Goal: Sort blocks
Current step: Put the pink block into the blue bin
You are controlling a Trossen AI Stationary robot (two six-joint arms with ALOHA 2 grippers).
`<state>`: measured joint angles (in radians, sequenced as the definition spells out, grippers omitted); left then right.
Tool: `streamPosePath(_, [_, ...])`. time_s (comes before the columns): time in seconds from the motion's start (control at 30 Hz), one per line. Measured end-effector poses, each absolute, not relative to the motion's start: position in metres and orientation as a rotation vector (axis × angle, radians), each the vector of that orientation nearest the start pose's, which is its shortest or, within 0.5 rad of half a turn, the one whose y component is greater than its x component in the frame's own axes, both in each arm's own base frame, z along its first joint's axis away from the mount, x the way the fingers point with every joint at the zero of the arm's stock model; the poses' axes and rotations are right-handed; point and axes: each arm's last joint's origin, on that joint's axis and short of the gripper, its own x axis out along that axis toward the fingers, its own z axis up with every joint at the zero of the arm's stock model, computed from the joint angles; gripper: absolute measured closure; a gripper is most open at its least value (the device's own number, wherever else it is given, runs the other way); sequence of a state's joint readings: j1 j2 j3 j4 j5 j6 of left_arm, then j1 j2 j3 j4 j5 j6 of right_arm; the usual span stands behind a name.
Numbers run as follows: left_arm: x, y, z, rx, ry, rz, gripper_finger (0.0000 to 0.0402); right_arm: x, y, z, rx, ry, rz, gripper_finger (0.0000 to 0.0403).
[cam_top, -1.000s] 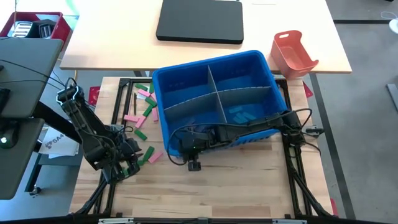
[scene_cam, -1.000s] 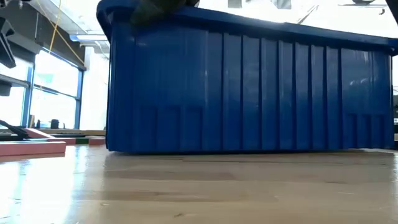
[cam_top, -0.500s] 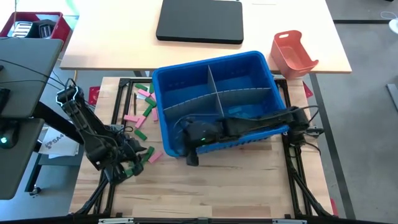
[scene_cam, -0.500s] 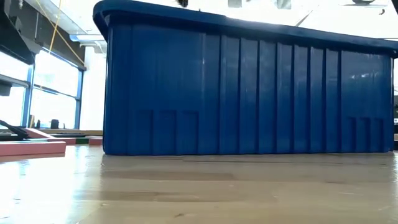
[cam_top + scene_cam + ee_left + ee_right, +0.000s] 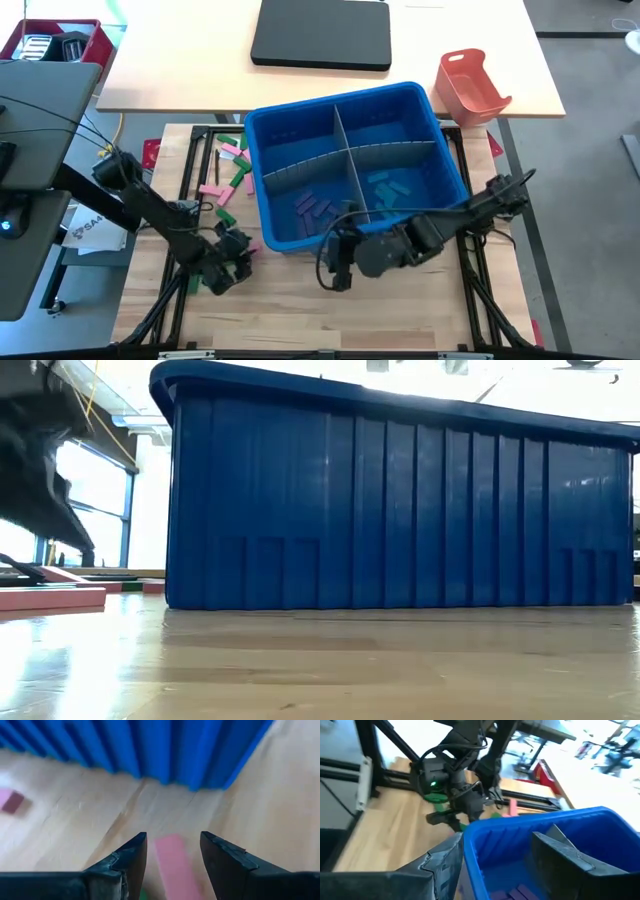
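Observation:
A blue bin [image 5: 350, 165] with a grey divider [image 5: 345, 160] stands mid-table. Purple blocks [image 5: 315, 207] lie in its near-left compartment and blue ones [image 5: 390, 185] in its near-right. Loose green and pink blocks [image 5: 228, 170] lie flat on the wood to its left. My left gripper [image 5: 172, 845] is low by the bin's near-left corner, open. Its fingers stand on either side of a pink block [image 5: 172, 862] lying on the table; no touch shows. My right gripper [image 5: 502, 852] is open and empty, raised at the bin's near wall.
The bin's ribbed near wall [image 5: 400, 500] fills the low view, with my left arm [image 5: 35, 460] at its left. An orange-red tray [image 5: 470, 85] and a black flat case [image 5: 322, 35] sit on the far table. Bare wood [image 5: 330, 315] lies near the front edge.
My right gripper has risen out of the bin's near-left compartment and drawn back toward the table's near edge; purple blocks now show where it was. My left gripper has sunk toward the table and moved a little toward the bin, over the pink block.

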<state>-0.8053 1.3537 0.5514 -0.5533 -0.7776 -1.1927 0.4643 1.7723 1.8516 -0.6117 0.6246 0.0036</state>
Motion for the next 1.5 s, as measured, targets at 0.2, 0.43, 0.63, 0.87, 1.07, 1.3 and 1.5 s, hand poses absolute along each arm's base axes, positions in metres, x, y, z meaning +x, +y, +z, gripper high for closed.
streamPosePath(0.2, [0.161, -0.125, 0.115, -0.181, 0.924, 0.55, 0.0224, 0.351, 0.173, 0.394, -0.293, 0.444, -0.193, 0.0176])
streamPosePath(0.43, [0.167, -0.129, 0.105, -0.175, 0.908, 0.549, 0.0248, 0.351, 0.172, 0.391, -0.275, 0.463, -0.202, 0.0176])
streamPosePath(0.63, [0.166, -0.129, 0.106, -0.154, 0.93, 0.536, 0.0317, 0.35, 0.172, 0.39, -0.255, 0.474, -0.208, 0.0176])
streamPosePath(0.87, [0.158, -0.126, 0.145, -0.172, 0.729, 0.504, 0.0354, 0.36, 0.17, 0.378, -0.322, 0.535, -0.079, 0.0176])
streamPosePath(1.07, [0.142, -0.136, 0.216, -0.135, 0.326, 0.42, 0.0354, 0.391, 0.161, 0.361, -0.375, 0.517, 0.092, 0.0176])
streamPosePath(1.3, [0.129, -0.148, 0.277, -0.053, 0.069, 0.363, 0.0354, 0.429, 0.148, 0.347, -0.381, 0.385, 0.063, 0.0176])
streamPosePath(1.5, [0.143, -0.158, 0.306, 0.072, -0.034, 0.175, 0.0354, 0.448, 0.133, 0.339, -0.293, 0.334, 0.073, 0.0176])
